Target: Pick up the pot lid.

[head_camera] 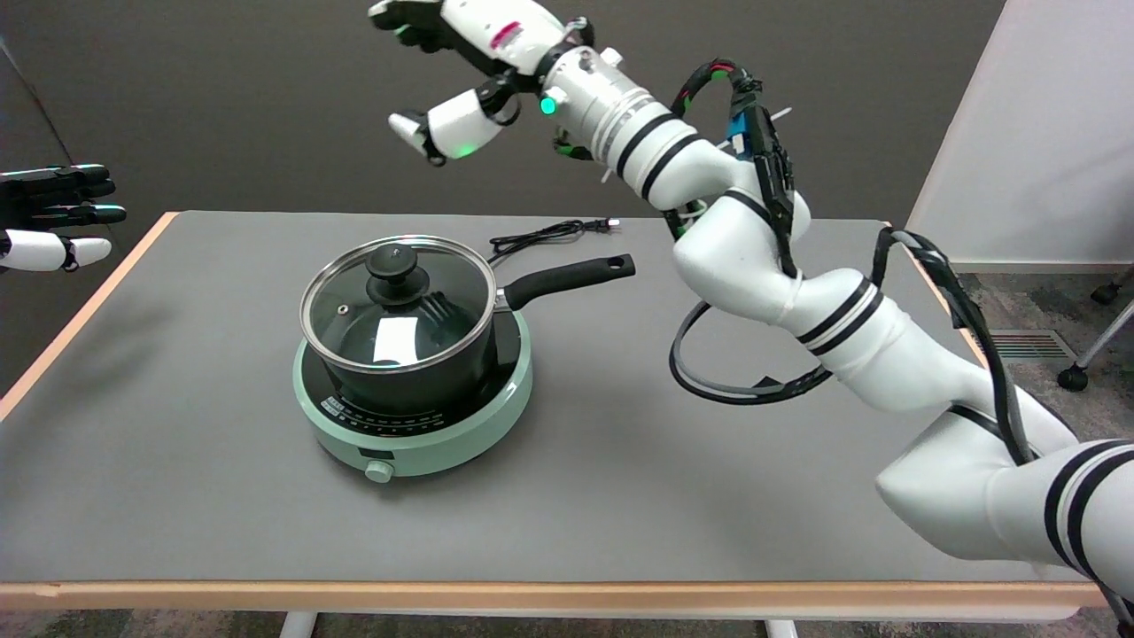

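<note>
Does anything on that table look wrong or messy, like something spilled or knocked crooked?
Nothing stands out. The glass pot lid sits flat on the black pot, which rests on the green hot plate. The power cord lies loose behind it, apparently unplugged. The right hand hovers above, holding nothing.

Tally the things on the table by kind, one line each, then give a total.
Pot lid of glass with a black knob: 1
Black pot with a long handle: 1
Green hot plate: 1
Black power cord: 1
Total: 4
</note>
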`<state>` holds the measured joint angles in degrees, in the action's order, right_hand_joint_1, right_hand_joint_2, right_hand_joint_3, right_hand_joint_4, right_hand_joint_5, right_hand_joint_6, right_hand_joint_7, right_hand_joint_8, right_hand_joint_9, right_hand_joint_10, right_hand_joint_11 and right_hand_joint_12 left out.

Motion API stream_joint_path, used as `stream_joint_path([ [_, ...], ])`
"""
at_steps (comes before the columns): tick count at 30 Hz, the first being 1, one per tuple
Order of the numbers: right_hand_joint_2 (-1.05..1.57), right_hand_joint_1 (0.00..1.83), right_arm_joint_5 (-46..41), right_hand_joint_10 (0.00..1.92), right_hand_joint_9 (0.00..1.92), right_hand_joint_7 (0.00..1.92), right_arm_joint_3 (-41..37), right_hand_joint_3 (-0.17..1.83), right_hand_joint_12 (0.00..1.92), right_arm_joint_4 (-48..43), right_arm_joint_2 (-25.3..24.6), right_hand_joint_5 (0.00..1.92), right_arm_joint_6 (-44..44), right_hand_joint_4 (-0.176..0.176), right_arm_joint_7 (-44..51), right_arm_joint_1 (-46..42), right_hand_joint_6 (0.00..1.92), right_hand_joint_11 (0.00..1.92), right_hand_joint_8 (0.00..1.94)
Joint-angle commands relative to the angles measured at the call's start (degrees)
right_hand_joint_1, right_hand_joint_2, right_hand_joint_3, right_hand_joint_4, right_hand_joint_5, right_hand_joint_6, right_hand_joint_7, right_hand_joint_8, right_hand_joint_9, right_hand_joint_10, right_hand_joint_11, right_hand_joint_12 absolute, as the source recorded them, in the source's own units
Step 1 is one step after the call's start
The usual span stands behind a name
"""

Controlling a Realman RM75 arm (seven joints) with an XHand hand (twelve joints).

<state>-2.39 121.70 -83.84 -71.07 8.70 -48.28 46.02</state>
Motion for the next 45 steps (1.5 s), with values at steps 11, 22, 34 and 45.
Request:
stream_joint_path([
  [11,0.54,0.89,-21.83,0.41,0.64,0.64,2.92,0.93,0.89,-22.82,2.97,0.51,11.71,0.094,23.72,-8.27,0.22,0.42,0.21],
  [22,0.52,0.98,-35.92,0.40,0.63,0.63,4.74,0.99,0.89,-19.22,2.68,0.53,13.94,0.135,42.52,-7.14,0.24,0.44,0.20],
  [34,0.50,0.97,-36.47,0.39,0.62,0.61,9.33,0.99,0.89,-8.79,-1.93,0.52,16.27,0.123,53.42,-4.11,0.23,0.43,0.19],
  [45,0.49,0.99,-39.31,0.39,0.61,0.60,8.68,1.00,0.89,-5.44,-2.95,0.52,18.49,0.115,53.43,-1.28,0.23,0.42,0.19],
])
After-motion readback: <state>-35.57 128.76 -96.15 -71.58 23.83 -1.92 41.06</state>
